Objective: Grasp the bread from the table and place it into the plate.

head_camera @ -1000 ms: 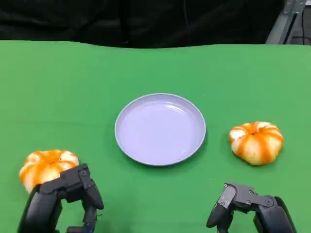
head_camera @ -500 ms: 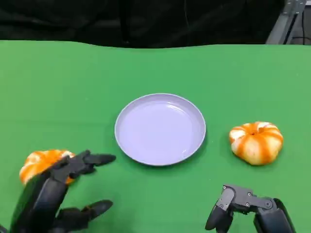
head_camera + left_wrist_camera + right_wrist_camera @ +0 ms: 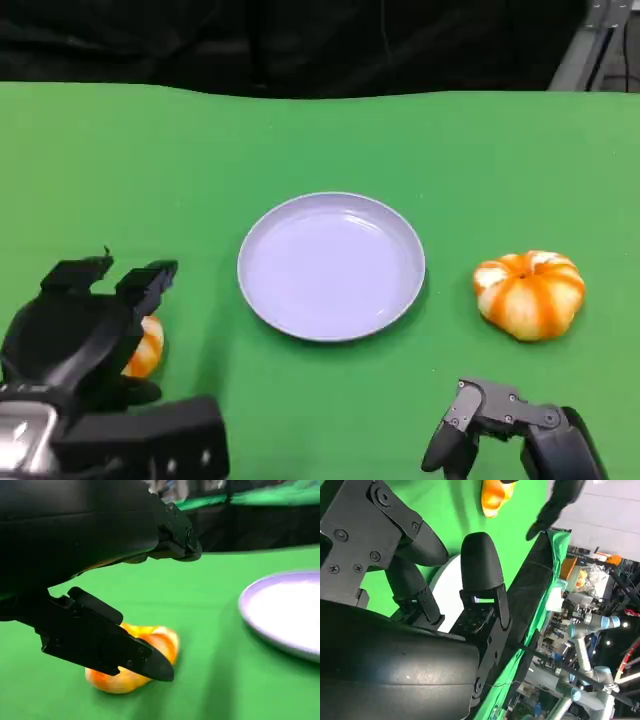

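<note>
Head view: left hand spread above bread | right hand curled, empty

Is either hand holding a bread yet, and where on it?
Nothing is held. The left hand hovers open over the left bread; the right hand is empty.

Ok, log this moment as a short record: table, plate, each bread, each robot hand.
table: green
plate: lilac, nothing in it, mid-table
left bread: orange-striped, on the table, mostly covered by the left robot hand
right bread: on the table to the right of the plate, untouched
left robot hand: over the left bread, fingers apart around it, not closed
right robot hand: low near the table edge, fingers curled, holding nothing
</note>
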{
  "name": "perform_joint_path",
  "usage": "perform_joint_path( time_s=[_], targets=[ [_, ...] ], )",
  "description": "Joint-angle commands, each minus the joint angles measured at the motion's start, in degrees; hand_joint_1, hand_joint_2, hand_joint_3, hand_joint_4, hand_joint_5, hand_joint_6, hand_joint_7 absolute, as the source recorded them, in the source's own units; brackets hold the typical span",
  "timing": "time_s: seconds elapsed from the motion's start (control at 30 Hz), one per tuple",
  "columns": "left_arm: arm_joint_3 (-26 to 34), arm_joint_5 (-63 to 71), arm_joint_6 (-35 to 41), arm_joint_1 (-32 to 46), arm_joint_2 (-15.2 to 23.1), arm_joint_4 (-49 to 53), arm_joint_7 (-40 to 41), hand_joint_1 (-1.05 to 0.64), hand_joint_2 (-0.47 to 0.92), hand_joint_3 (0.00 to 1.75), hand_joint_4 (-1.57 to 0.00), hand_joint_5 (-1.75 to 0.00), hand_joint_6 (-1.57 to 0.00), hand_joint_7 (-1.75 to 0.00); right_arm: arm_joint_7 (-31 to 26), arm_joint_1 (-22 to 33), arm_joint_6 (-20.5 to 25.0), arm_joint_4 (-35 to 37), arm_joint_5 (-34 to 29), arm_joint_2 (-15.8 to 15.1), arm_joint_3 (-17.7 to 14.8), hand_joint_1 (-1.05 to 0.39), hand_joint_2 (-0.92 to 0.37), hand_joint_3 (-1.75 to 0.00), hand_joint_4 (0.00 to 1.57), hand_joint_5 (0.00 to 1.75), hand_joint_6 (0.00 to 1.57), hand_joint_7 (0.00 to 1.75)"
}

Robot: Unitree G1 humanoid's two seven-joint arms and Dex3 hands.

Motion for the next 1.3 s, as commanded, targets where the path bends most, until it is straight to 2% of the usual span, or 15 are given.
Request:
perform_joint_path(
  time_s=[0.03,0.37,0.57,0.67,0.73,0.77,0.8,0.83,0.87,0.9,1.0,1.1,1.17,1.23,1.3],
  targets=[
    [-2.86,1.48,4.03,-5.3,1.5,8.17,-0.57,-0.54,0.85,0.0,0.0,-0.27,-0.21,-0.02,0.08,0.24,0.65,-0.58,0.74,-0.23,-0.33,-0.03,-0.04,-1.75,0.89,1.67,0.92,1.37],
    [-9.16,-3.25,9.94,-17.18,1.17,32.54,-1.89,-0.5,0.89,0.01,-0.02,-0.34,-0.22,-0.01,0.12,1.26,1.0,-2.19,0.17,-0.42,-0.08,-0.02,-0.04,-1.75,0.89,1.68,0.91,1.36],
    [-11.24,-8.21,11.13,-19.87,1.23,38.98,-4.84,-0.41,0.92,0.02,-0.17,-0.44,-0.35,-0.06,0.28,1.66,1.34,-2.9,0.31,-0.58,-0.1,0.0,-0.06,-1.72,0.88,1.68,0.91,1.36],
    [-11.27,-10.34,7.22,-18.65,2.05,39.83,1.68,-0.35,0.92,0.08,-0.62,-0.73,-0.73,-0.15,0.3,1.74,1.4,-3.04,0.33,-0.55,-0.11,-0.01,-0.07,-1.71,0.88,1.68,0.91,1.36],
    [-11.0,-11.35,2.97,-17.66,2.4,40.79,9.98,-0.34,0.9,0.04,-0.8,-1.06,-1.01,-0.24,0.33,1.81,1.48,-3.11,0.5,-0.45,-0.08,0.0,-0.07,-1.7,0.88,1.68,0.9,1.36],
    [-10.74,-11.68,-0.37,-16.98,2.56,41.51,16.39,-0.34,0.89,0.03,-0.84,-1.15,-1.07,-0.26,0.29,1.81,1.29,-3.06,0.47,-0.45,-0.06,0.0,-0.07,-1.7,0.88,1.68,0.91,1.35],
    [-10.63,-11.98,-2.77,-16.6,2.68,42.21,20.89,-0.31,0.87,0.01,-0.86,-1.44,-1.03,-0.56,0.26,1.8,1.13,-3.02,0.44,-0.46,-0.04,0.0,-0.07,-1.7,0.88,1.68,0.9,1.35],
    [-10.76,-11.95,-5.26,-16.33,2.89,42.97,25.78,-0.29,0.86,0.02,-0.89,-1.62,-0.88,-1.03,0.24,1.8,1.1,-3.0,0.4,-0.47,-0.02,0.0,-0.07,-1.7,0.88,1.68,0.9,1.35],
    [-10.97,-11.97,-7.03,-16.28,3.06,43.75,29.2,-0.26,0.87,0.04,-0.91,-1.68,-0.78,-1.38,0.24,1.79,1.09,-2.99,0.37,-0.47,-0.01,0.0,-0.08,-1.7,0.88,1.68,0.9,1.35],
    [-11.33,-11.34,-10.16,-16.41,3.29,44.78,35.92,-0.23,0.87,0.06,-0.93,-1.72,-0.72,-1.6,0.28,1.77,1.22,-3.03,0.29,-0.49,0.02,-0.01,-0.08,-1.69,0.88,1.68,0.9,1.35],
    [-12.65,-9.11,-15.53,-17.77,3.51,47.66,50.65,-0.17,0.85,0.08,-0.95,-1.74,-0.73,-1.73,0.31,1.64,1.21,-2.87,0.3,-0.47,0.06,-0.01,-0.08,-1.69,0.88,1.69,0.9,1.35],
    [-13.94,-8.15,-18.86,-19.75,3.47,51.03,58.51,-0.15,0.85,0.11,-0.99,-1.75,-0.77,-1.74,0.35,1.68,1.4,-2.8,0.44,-0.33,0.19,-0.01,-0.09,-1.69,0.87,1.69,0.9,1.35],
    [-14.82,-7.95,-20.87,-20.78,3.65,52.53,61.54,-0.15,0.53,0.76,-1.01,-1.75,-0.8,-1.75,0.18,1.66,1.22,-2.57,0.3,-0.22,0.3,-0.01,-0.08,-1.69,0.88,1.69,0.9,1.35],
    [-15.44,-8.0,-22.6,-21.7,3.78,52.67,62.73,-0.17,0.32,1.17,-1.03,-1.75,-0.82,-1.75,-0.12,1.56,1.0,-2.3,-0.01,-0.01,0.4,-0.01,-0.08,-1.7,0.88,1.69,0.9,1.36],
    [-15.95,-8.14,-24.33,-22.88,3.68,52.58,63.36,-0.16,0.24,1.29,-1.03,-1.75,-0.82,-1.75,-0.13,1.55,0.97,-2.3,-0.04,0.11,0.51,-0.01,-0.08,-1.7,0.88,1.69,0.9,1.36]
  ],
)
